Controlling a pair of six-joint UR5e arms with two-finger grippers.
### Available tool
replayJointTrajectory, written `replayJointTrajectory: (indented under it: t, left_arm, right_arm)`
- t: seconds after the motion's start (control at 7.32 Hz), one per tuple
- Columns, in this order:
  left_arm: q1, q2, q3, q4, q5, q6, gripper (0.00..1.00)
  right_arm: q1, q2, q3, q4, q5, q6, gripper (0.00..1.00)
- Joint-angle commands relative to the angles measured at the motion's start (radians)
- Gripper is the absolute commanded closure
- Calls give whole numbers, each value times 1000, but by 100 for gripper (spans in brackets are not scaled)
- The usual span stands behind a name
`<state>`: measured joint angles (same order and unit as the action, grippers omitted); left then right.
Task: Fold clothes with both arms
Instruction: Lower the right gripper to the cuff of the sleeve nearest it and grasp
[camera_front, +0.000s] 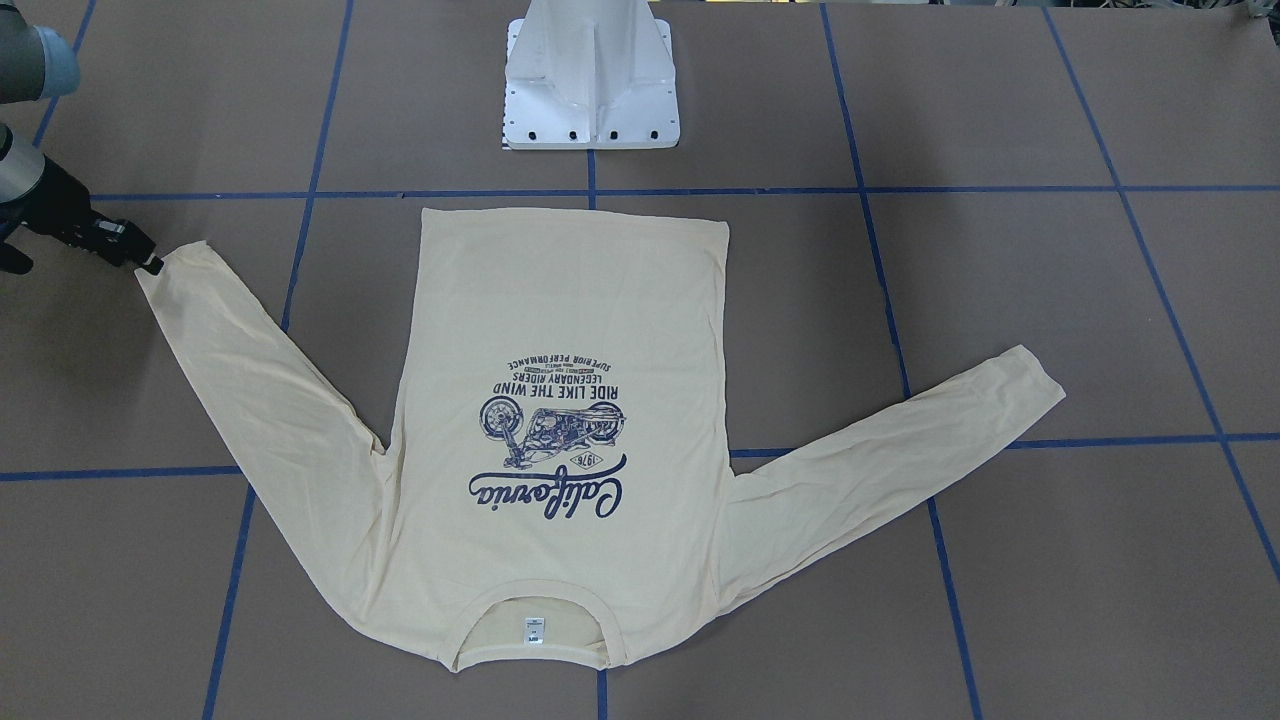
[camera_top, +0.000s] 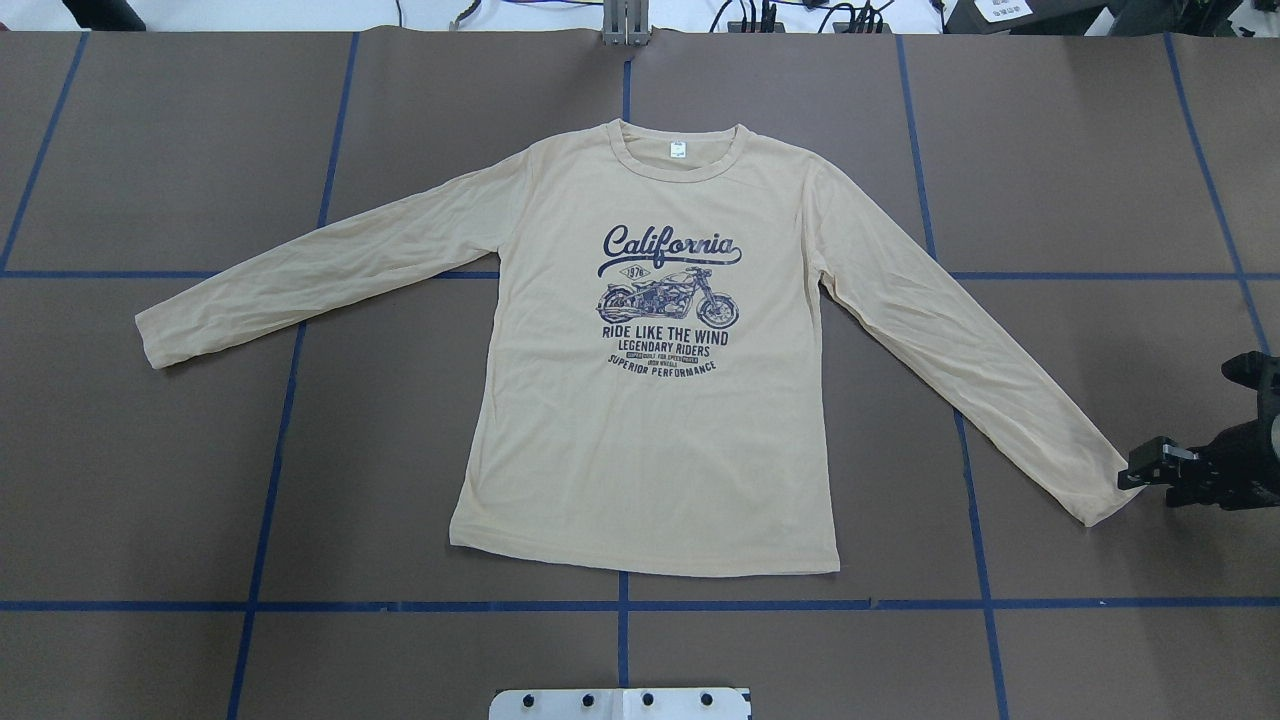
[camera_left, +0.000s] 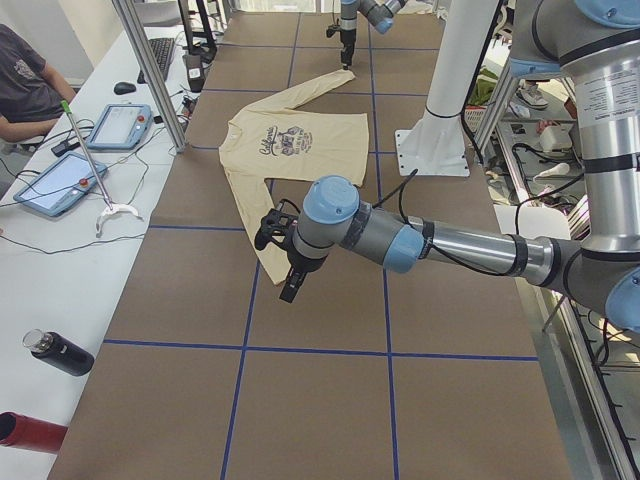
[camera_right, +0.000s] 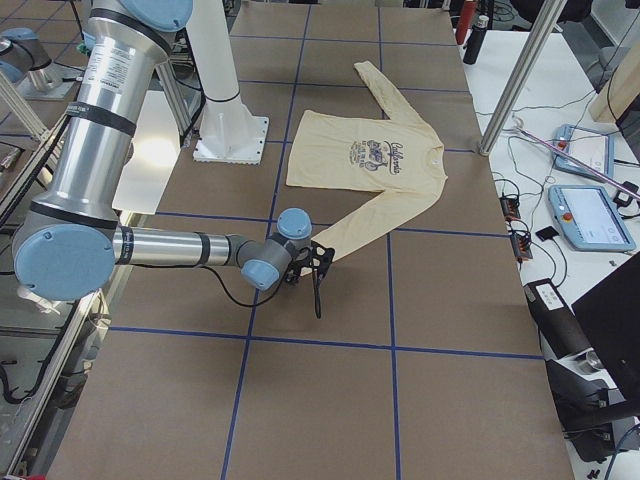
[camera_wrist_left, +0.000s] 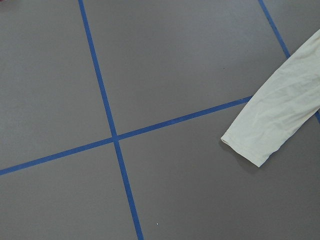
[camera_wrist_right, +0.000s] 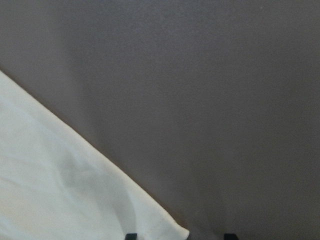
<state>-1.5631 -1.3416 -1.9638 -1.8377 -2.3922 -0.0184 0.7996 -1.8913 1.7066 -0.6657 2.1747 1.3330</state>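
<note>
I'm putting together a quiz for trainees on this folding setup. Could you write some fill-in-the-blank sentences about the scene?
The T-shirt lies flat with its print facing ___. Its collar points ___ from the robot's base. The right hand is beside one sleeve's ___. The tape lines are ___.
Missing words: up, away, cuff, blue.

Cropped by overhead's right edge: right hand (camera_top: 1135, 472) — in blurred wrist view, only fingertips (camera_wrist_right: 131, 236) at bottom edge. Unclear from side: left hand (camera_left: 290, 285) open or closed. Unreadable: neck tag (camera_top: 679, 150) text.
</note>
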Motion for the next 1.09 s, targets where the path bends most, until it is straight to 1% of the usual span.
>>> replayJointTrajectory:
  t: [0.0, 0.14, 0.27, 0.41, 0.68, 0.96]
  left_arm:
    - [0, 1, 0, -2, -1, 0, 1]
    - [0, 1, -1, -2, 1, 0, 1]
    - [0, 1, 0, -2, 1, 0, 1]
    - [0, 1, -1, -2, 1, 0, 1]
    - [0, 1, 0, -2, -1, 0, 1]
    - [0, 1, 0, 0, 1, 2, 1]
  right_arm:
    - [0, 3, -5, -2, -9, 0, 48]
    - [0, 3, -5, -2, -7, 0, 52]
    - [0, 3, -5, -2, -7, 0, 64]
    - [0, 3, -5, -2, -6, 0, 100]
    - [1, 1, -2, 1, -3, 0, 100]
    - [9, -5, 34, 0, 8, 0, 100]
